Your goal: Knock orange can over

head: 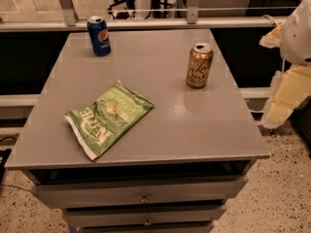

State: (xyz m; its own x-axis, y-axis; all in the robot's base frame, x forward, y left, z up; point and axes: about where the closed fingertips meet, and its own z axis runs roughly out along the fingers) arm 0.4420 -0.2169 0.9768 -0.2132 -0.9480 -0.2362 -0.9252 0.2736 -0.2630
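1. Hanging beyond the table's right-hand edge as the view shows it, the one gripper (285, 97) is a pale yellowish piece below a rounded white arm housing (297, 30). It touches nothing, and whether it is spread or closed does not show.
2. One orange can (199, 65) stands upright on the grey table (194, 130), to the view's left of the gripper and about level with its upper part. Of the things on the table it is the nearest to the gripper, yet bare tabletop and the table's edge lie between them. Its silver top faces up, and dark cursive lettering shows on its side.
3. One blue Pepsi can (99, 35) also stands upright, far to the left of the gripper and farther back, near the table's rear left corner. That makes two cans in all, well apart from each other.
4. One green chip bag (108, 118) lies flat, left of the gripper and somewhat nearer the camera. It is farther from the gripper than the orange can is, and it touches neither can.
5. Two drawer fronts show under the tabletop, lower than the gripper and to its left. One carries the upper knob (144, 198) and the other the lower knob (147, 222).
6. Speckled floor (282, 188) lies beneath the gripper.
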